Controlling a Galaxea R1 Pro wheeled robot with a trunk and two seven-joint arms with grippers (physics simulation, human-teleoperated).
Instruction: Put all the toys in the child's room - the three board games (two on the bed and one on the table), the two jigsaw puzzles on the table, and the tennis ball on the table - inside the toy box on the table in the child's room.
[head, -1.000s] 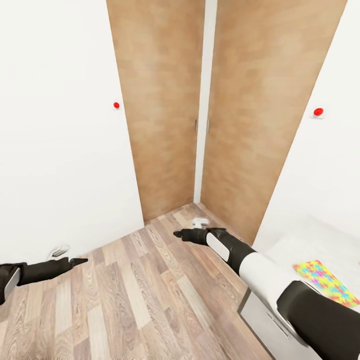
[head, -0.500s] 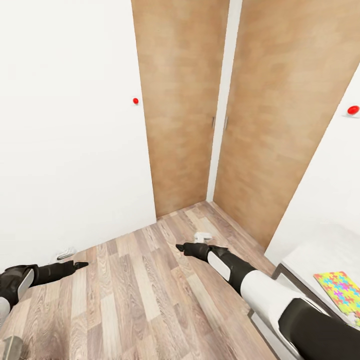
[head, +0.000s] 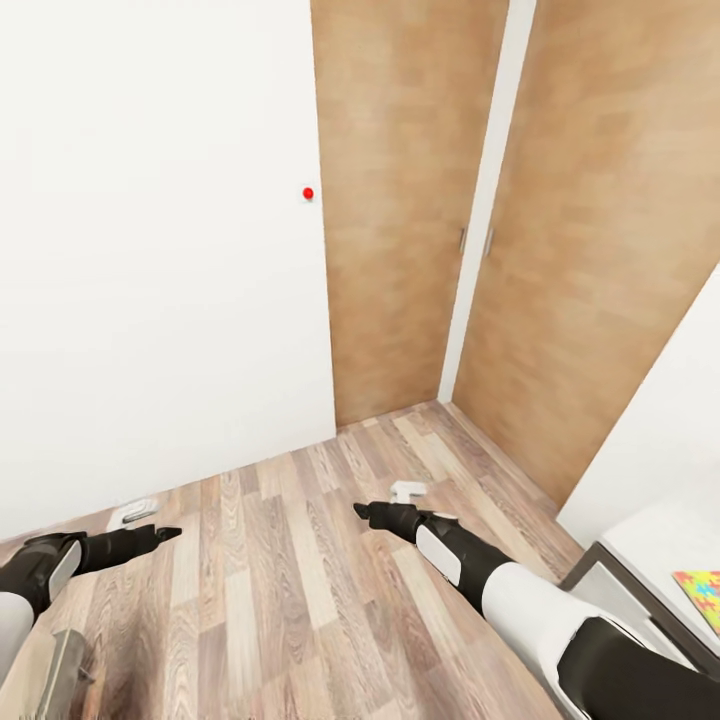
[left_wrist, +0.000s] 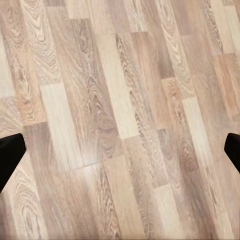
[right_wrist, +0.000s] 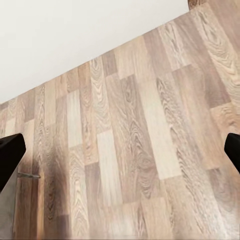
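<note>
Two arms reached out ahead of us in the head view, over a wood-plank floor (head: 270, 600). Our left gripper (head: 165, 534) pointed toward the white wall (head: 150, 250), and our right gripper (head: 365, 512) hung above the middle of the floor; from that angle we could not tell how far either pair of jaws stood apart. Two wooden doors (head: 400, 200) met in the corner. A red dot (head: 308, 193) sat on the wall beside the nearer door. At the far right edge, a corner of one jigsaw puzzle (head: 703, 592) lay on the white surface (head: 660, 540), well apart from both grippers.

From the left wrist view, we saw dark fingertips (left_wrist: 10, 157) at opposite edges, the jaws spread wide with nothing between them but floor (left_wrist: 120, 120).

From the right wrist view, the fingertips (right_wrist: 9, 157) likewise stood wide apart and empty, above planks (right_wrist: 130, 150) running up to the wall (right_wrist: 75, 35).
</note>
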